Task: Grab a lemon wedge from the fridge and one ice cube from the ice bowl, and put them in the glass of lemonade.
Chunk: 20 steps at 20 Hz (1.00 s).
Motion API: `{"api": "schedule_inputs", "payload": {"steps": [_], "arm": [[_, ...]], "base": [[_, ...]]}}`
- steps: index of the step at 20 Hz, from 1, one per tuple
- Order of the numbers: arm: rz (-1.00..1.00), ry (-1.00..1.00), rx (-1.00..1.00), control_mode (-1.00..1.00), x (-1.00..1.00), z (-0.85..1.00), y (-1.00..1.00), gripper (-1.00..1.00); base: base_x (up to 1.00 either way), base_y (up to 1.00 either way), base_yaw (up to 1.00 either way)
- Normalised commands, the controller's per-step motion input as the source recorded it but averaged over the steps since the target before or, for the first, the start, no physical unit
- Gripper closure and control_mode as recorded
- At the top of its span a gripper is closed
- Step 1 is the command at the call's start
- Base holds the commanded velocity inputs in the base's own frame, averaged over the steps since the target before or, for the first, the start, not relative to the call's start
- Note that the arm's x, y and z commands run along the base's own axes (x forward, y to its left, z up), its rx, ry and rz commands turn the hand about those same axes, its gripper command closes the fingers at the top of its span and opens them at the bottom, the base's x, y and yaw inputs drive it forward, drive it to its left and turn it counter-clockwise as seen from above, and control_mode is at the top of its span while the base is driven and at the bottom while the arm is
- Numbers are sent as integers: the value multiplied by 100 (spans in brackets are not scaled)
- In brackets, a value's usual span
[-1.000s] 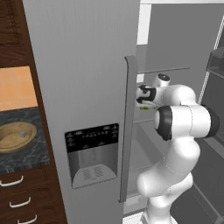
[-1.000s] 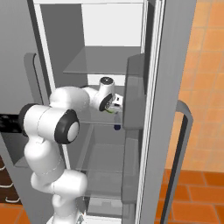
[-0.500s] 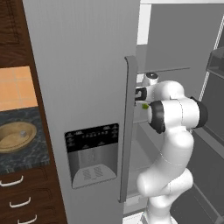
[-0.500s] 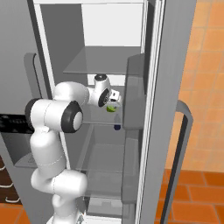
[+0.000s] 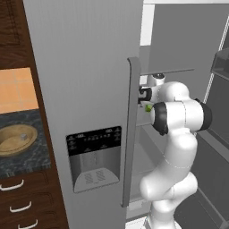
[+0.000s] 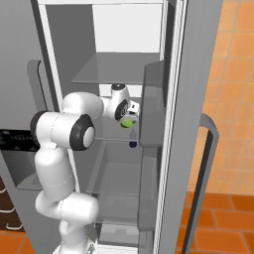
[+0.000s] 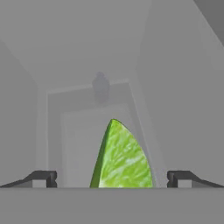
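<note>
While reaching into the open fridge: step in hand judged to be the grasp of the lemon wedge, not yet made.
Gripper: spread as wide as it goes, holding nothing; finger tips standing either side of the wedge with clear gaps, no contact.
Lemon wedge: yellow-green, pointed end up in the hand view, centred between the tips; in the right base view, a green spot just below the hand, above a glass shelf in the middle of the fridge.
Small dark object: near that shelf's front edge, just below the wedge; identity unclear.
Approach: keep centred, ease forward until the wedge sits deep between the pads, then close slowly.
Grip advice: close across the broad flat faces, not the thin edge; small slick piece likely to squirt out under an off-centre squeeze.
Clearance: door bin close beside the hand; withdraw straight back along the entry line.
Risk: pushing the wedge toward the shelf's back edge before closing.
Ice bowl: on the table left of the fridge, for later.
</note>
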Motion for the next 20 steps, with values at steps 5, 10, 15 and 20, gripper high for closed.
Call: {"api": "schedule_inputs", "payload": {"steps": [5, 10, 15, 20], "arm": [[0, 0, 0, -100, -3, -21, 0, -100], [0, 0, 0, -100, 8, -25, 0, -100], [0, 0, 0, -100, 0, -29, 0, -100], [0, 4, 0, -100, 0, -17, 0, -100]], "base": [[0, 0, 0], [0, 0, 0], [0, 0, 0], [0, 0, 0]]}}
